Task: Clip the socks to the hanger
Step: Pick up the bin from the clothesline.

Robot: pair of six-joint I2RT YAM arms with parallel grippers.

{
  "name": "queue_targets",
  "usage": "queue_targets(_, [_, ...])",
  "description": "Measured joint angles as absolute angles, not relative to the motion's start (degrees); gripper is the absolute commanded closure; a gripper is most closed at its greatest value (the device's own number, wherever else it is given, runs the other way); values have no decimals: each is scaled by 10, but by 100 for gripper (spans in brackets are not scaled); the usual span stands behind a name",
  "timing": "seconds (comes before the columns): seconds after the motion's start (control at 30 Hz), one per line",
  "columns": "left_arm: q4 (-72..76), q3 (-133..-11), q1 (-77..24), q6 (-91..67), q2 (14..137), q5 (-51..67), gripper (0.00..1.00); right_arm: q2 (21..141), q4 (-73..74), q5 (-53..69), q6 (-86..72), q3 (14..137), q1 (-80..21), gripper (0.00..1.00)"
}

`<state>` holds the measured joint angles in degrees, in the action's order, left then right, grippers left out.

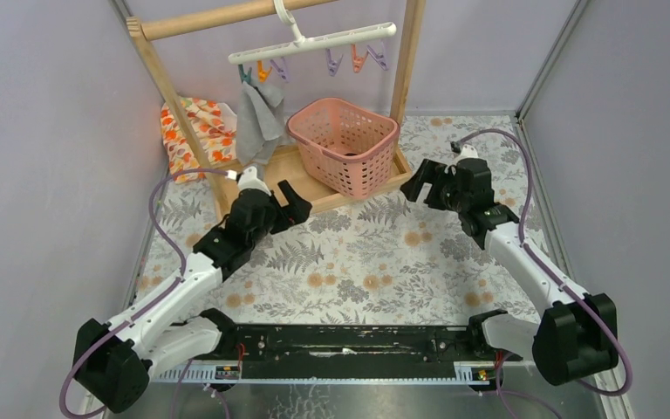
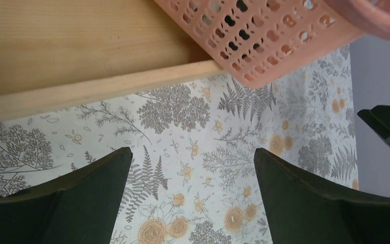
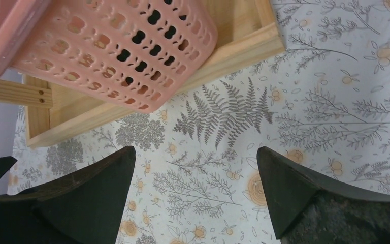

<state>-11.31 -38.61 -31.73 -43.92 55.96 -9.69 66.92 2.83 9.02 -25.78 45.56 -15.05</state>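
The white hanger [image 1: 314, 39] hangs by its hook from the wooden rail, with orange, purple and teal clips below its bar. A grey sock [image 1: 258, 122] dangles from the clips at its left end. A dark shape [image 1: 350, 159] lies at the bottom of the pink basket; I cannot tell whether it is a sock. My left gripper [image 1: 288, 202] [image 2: 193, 157] is open and empty, low over the tablecloth just in front of the wooden base. Off the basket's right front corner my right gripper [image 1: 426, 182] [image 3: 195, 155] is also open and empty.
The pink basket [image 1: 379, 140] [image 2: 264, 46] [image 3: 106, 56] stands on the wooden base tray [image 1: 301, 170] of the rail frame [image 1: 218, 17]. An orange-and-white flower-patterned cloth [image 1: 196, 131] lies behind the left post. Grey walls close in on both sides.
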Motion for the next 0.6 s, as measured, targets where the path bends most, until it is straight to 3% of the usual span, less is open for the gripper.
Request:
queue_targets(0.3, [-117,-460,-299,-422,589,-100,7,723,19,98,-251,557,-206,5])
queue_targets(0.6, [-152,-622,-299,-397,671,-117,6,809,61,52,-253,728,-220,15])
